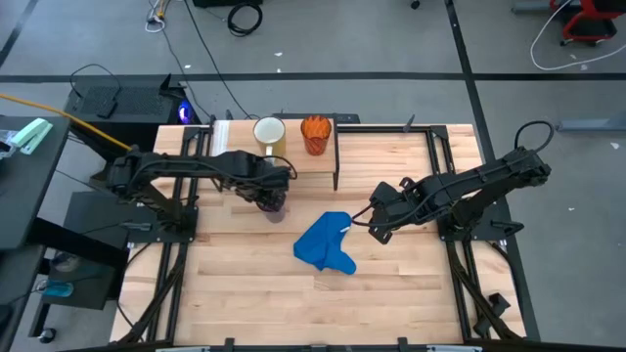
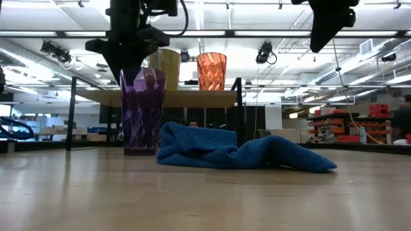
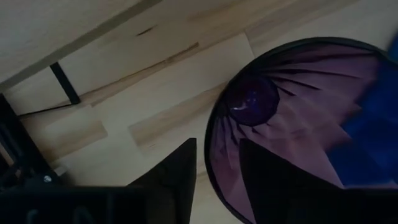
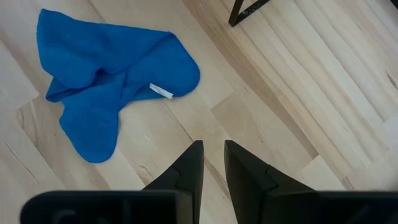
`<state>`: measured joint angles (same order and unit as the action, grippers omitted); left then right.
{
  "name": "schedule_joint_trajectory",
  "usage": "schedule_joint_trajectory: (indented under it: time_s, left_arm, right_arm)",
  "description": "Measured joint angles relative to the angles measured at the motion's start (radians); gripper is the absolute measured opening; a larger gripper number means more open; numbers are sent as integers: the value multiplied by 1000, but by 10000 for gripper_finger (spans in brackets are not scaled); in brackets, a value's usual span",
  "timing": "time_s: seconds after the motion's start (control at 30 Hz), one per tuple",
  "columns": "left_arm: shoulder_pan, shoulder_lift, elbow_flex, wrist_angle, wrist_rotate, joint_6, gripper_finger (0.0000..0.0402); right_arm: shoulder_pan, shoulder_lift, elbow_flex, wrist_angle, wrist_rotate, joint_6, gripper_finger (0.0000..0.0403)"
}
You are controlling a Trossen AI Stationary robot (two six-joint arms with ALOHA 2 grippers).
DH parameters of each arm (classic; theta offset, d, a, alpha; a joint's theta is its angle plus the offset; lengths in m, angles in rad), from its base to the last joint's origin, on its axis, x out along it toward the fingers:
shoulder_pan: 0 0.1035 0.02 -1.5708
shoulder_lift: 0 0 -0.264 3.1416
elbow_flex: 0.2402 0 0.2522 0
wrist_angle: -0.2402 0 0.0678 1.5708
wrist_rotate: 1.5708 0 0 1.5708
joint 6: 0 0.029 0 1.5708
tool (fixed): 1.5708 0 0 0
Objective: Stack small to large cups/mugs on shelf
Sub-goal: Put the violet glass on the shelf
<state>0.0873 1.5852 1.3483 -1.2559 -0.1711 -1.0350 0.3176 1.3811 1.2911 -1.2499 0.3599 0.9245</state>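
The purple tumbler [image 2: 142,112] stands upright on its base on the tabletop, in front of the shelf [image 1: 305,164]. My left gripper [image 3: 217,144] points down at its rim, open, with one finger outside the wall and one inside [image 3: 273,180]. The wall's rim [image 3: 210,163] runs through the gap, and I see no touch. The yellow mug [image 1: 269,130] and the orange cup [image 1: 315,133] stand side by side on the shelf. My right gripper [image 4: 213,144] hangs above the table to the right of the cloth, its fingers a narrow gap apart with nothing between them.
A crumpled blue cloth [image 1: 325,244] lies on the tabletop between the two grippers, close to the tumbler's right side. The shelf's black legs [image 4: 245,11] stand on the table behind it. Bare wood [image 1: 293,303] stretches toward the near edge.
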Motion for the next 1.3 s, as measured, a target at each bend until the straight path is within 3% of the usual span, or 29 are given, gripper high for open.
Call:
schedule_joint_trajectory:
  time_s: [0.23,0.53,0.73,1.0,1.3]
  left_arm:
    - [1,-5,0,5,0,25,103]
    - [-2,-9,4,17,11,77,14]
    - [-20,-9,35,-22,42,136,16]
    - [-66,-9,297,-320,96,184,11]
    - [-68,-78,578,-315,98,187,11]
  right_arm:
    - [0,0,0,0,0,0,71]
    - [0,0,0,0,0,-2,71]
    - [0,0,0,0,1,-11,71]
    - [0,0,0,0,1,-32,71]
    - [0,0,0,-8,-2,-46,71]
